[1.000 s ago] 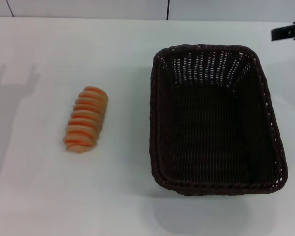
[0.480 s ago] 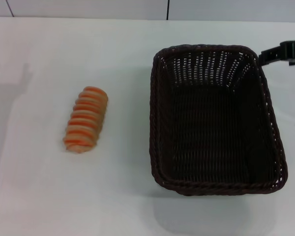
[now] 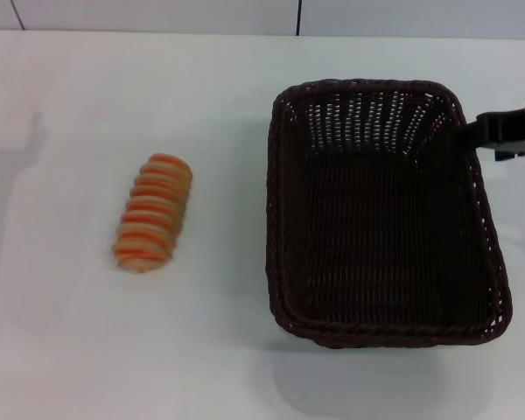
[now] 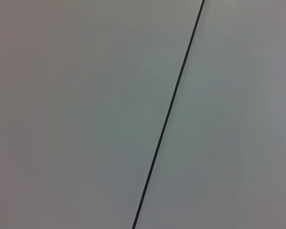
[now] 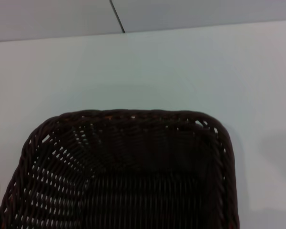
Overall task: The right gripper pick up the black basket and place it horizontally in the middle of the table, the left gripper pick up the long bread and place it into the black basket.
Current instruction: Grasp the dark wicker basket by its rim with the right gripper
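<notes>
**Basket on the right, loaf on the left, right gripper at the rim**

Wicker of the black basket [image 3: 381, 214] stands on the white bench [image 3: 210, 96], on the right-hand side in the head view, its long axis running away from the robot. Nothing lies inside it: the woven floor and flared walls show bare, and the right wrist view looks down over one braided end of the rim [image 5: 133, 117] into the same bare interior.

The long bread [image 3: 153, 213] lies on the bench well apart from the basket, on the left-hand side, tan with orange stripes, roughly parallel to the basket's long sides.

The right gripper [image 3: 506, 133] comes in from the right edge of the head view, at the far right corner of the basket's rim. Its jaws are open and hold nothing.

The left gripper is out of sight; its wrist camera sees only a pale grey surface crossed by a thin dark seam [image 4: 169, 112].
</notes>
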Tool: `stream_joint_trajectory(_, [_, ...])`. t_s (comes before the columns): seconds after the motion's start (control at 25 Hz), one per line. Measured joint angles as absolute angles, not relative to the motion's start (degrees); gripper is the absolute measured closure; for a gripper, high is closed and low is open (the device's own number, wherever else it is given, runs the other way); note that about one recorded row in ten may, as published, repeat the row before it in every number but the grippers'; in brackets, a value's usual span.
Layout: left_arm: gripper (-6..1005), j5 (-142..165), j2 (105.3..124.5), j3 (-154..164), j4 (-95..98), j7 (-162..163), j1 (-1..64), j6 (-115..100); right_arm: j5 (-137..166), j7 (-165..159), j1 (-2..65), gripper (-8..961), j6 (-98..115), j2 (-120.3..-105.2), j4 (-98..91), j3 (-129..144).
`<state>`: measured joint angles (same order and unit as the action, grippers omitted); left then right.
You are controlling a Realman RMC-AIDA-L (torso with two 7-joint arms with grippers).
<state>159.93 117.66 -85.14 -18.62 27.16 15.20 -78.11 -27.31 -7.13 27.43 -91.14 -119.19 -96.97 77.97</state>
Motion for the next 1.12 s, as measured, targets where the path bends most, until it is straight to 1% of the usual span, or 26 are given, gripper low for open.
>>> stream_joint_trajectory(0.28, [143, 159.94, 117.46, -85.79, -18.63, 26.79, 15.31, -78.16, -27.6, -8.17, 26.76, 229, -91.62, -119.42, -95.8, 78.09])
stream_joint_trajectory(0.6, [145, 159.96, 117.47, -86.58, -18.63, 27.07, 15.14, -78.49, -29.64, -8.5, 25.98, 228, -90.86, -119.3, -93.67, 78.6])
stream_joint_trajectory(1.12, [149, 159.97, 117.42, -86.57, -18.63, 27.13, 15.12, -78.89, -29.33, -8.51, 27.15, 229, -88.51, -119.11, -87.93, 80.72])
